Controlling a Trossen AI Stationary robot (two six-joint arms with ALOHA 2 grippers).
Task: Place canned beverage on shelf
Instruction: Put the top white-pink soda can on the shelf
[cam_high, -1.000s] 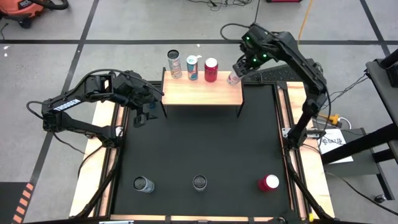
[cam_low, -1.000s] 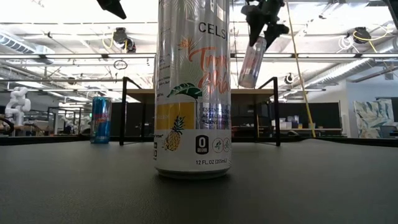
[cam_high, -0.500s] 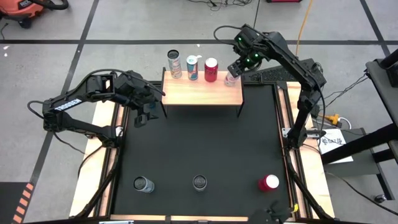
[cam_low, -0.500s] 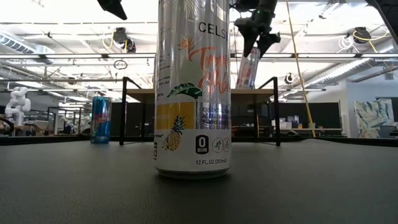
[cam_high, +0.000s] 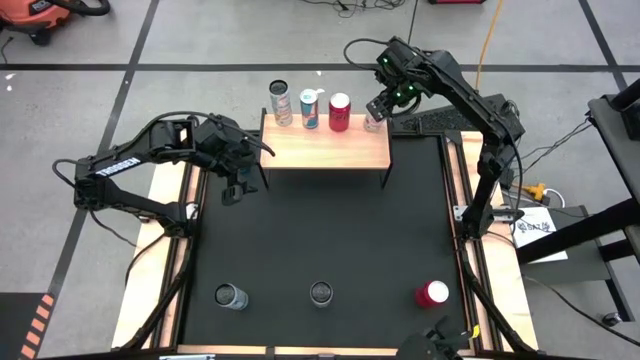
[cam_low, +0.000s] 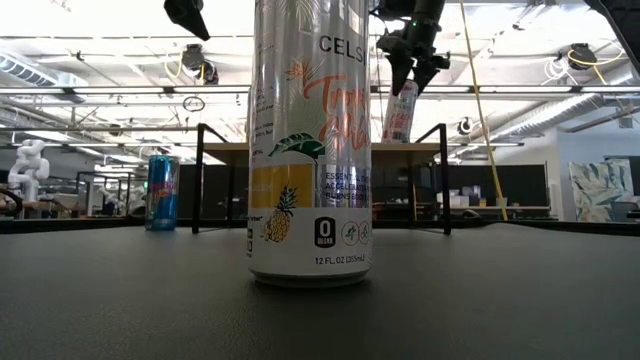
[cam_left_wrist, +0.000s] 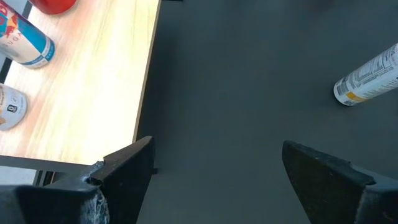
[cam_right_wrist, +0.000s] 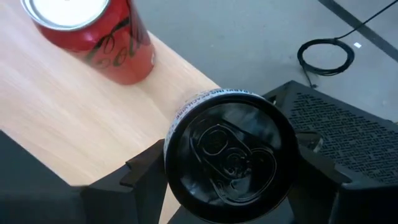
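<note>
Right gripper (cam_high: 377, 108) fingers flank slim can (cam_right_wrist: 229, 152) on shelf (cam_high: 325, 148); grip unclear. Left gripper (cam_left_wrist: 211, 168) wide apart, empty.

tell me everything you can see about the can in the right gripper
The slim can has a dark top with a pull tab and a pale pinkish printed side. It stands about upright at the shelf's right back corner, beside the red can, between the right gripper's fingers. Whether they have let go is unclear.
</note>
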